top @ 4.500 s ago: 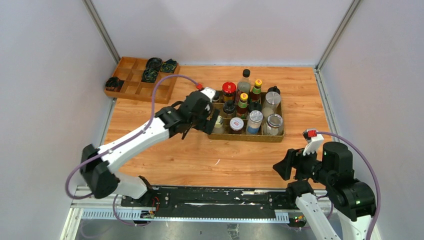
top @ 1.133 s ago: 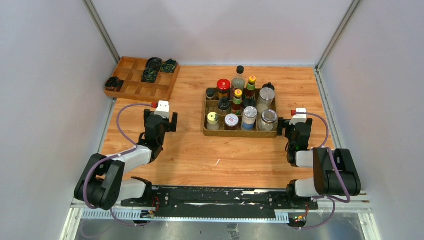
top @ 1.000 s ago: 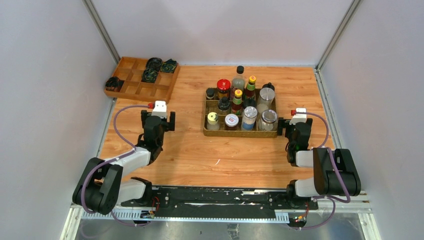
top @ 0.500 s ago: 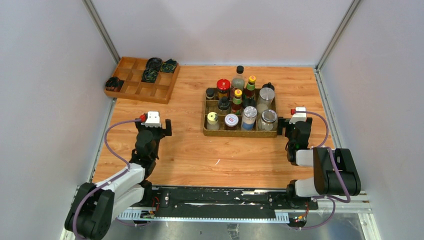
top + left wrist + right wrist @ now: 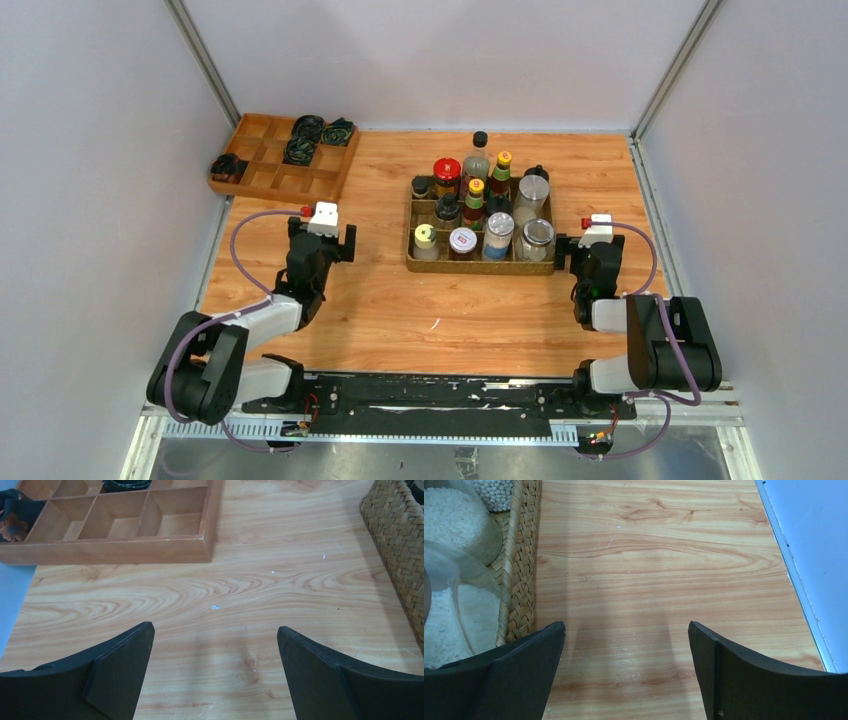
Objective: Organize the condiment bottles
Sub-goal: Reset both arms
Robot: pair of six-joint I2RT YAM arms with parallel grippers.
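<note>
The condiment bottles point(image 5: 478, 205) stand packed together in a woven tray point(image 5: 478, 268), which sits at about 2 o'clock from the middle of the bench point(image 5: 400, 310). The left hand point(image 5: 320, 238) is low over bare wood at the tray's 9 o'clock, its fingers spread as wide as they go and holding nothing. The right hand point(image 5: 590, 252) sits just beside the tray's near right corner, at about 4 o'clock. It is equally wide and empty, with jars of white grains point(image 5: 454, 525) at its 10 o'clock. A wooden box point(image 5: 283, 160) holding dark coils lies at the bench's 10 o'clock corner.
</note>
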